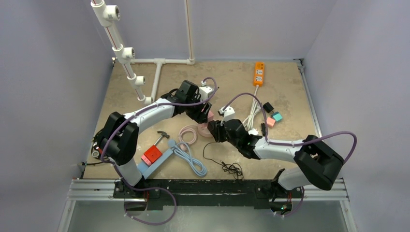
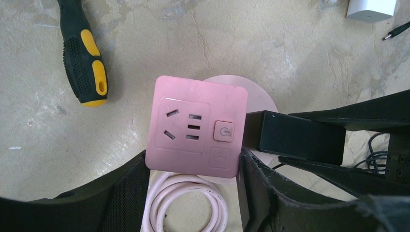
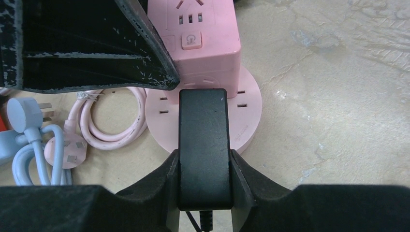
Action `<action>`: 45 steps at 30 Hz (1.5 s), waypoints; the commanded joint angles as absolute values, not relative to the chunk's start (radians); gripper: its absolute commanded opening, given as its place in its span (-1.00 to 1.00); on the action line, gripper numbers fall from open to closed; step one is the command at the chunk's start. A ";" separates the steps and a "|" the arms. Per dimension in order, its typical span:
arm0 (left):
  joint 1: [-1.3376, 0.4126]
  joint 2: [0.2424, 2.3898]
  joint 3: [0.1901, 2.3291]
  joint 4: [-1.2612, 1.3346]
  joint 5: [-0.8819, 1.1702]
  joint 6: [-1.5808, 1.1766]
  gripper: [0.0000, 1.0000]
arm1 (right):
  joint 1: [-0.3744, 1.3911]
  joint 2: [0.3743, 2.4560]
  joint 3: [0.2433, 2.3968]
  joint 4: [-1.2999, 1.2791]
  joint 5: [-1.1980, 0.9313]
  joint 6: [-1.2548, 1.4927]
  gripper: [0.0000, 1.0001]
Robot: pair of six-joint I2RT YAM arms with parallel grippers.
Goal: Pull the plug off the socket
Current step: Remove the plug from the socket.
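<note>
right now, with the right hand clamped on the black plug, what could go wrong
1. The left hand grips both sides of the pink socket, but it may slip and the socket could come along with the black plug.
2. The right hand grips the plug's far end; a tilted pull might jam the pins.
3. A dragged socket could snag the pink cord coil.

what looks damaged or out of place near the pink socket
The left arm's fingers look worn: their black padding is scuffed and frayed along the edges beside the pink socket. The black plug sits straight; nothing spilled.
</note>
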State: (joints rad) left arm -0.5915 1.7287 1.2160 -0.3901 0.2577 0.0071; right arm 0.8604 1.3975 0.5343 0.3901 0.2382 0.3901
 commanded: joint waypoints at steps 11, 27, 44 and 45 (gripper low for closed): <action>-0.555 1.787 1.203 -0.486 0.081 0.022 -1.00 | 1.113 1.487 0.687 0.277 0.704 0.424 -1.00; -0.554 1.791 1.205 -0.488 0.075 0.018 -1.00 | 1.044 1.421 0.630 0.355 0.532 0.439 -1.00; -0.554 1.781 1.204 -0.480 0.111 0.022 -1.00 | 0.906 1.393 0.581 0.408 0.381 0.408 -1.00; -0.554 1.782 1.204 -0.479 0.112 0.022 -1.00 | 0.913 1.395 0.584 0.406 0.394 0.408 -1.00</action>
